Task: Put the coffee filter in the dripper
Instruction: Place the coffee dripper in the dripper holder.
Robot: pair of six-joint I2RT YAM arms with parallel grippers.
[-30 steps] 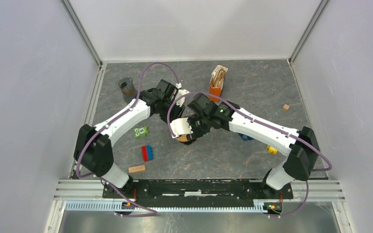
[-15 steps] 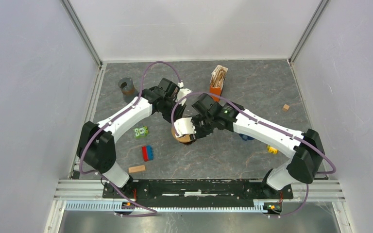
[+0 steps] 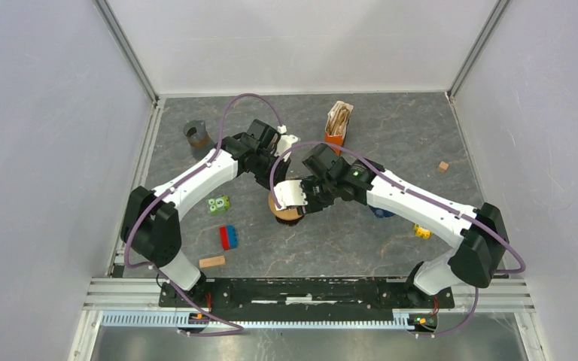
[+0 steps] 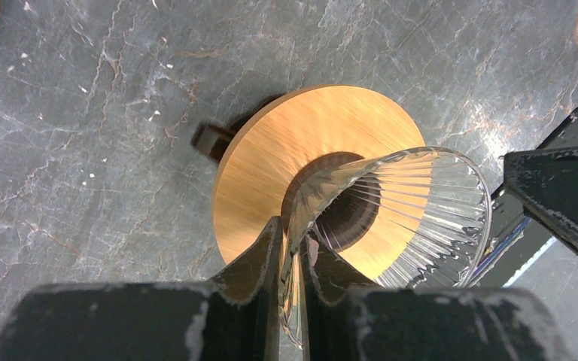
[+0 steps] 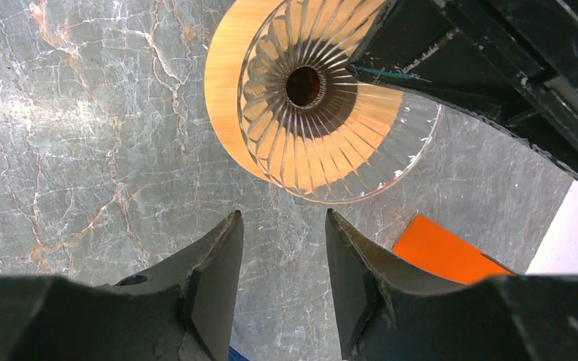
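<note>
The glass dripper [image 4: 391,203] – a ribbed cone seated in a round wooden collar [image 4: 271,162] – stands on a dark cup on the grey marbled table [image 3: 346,241] at centre, just near of the middle.

Left gripper [image 4: 291,244]: the two fingers are pinched onto the cone's rim, one inside and one outside, with the glass wall clamped between them.

Right gripper [image 5: 282,252]: the fingers stand apart and hold nothing. They hover above bare table just beside the dripper [image 5: 323,113], not touching it.

The coffee filters [image 3: 339,114] are upright in the orange holder [image 3: 334,141] – far of the dripper [image 3: 286,213] and slightly right, apart from both grippers.

Other items on the table:
- grey glass vessel, far left
- green block [image 3: 219,204], left of the dripper
- red-and-blue block [image 3: 228,237], near left
- wooden block [image 3: 211,262], near left
</note>
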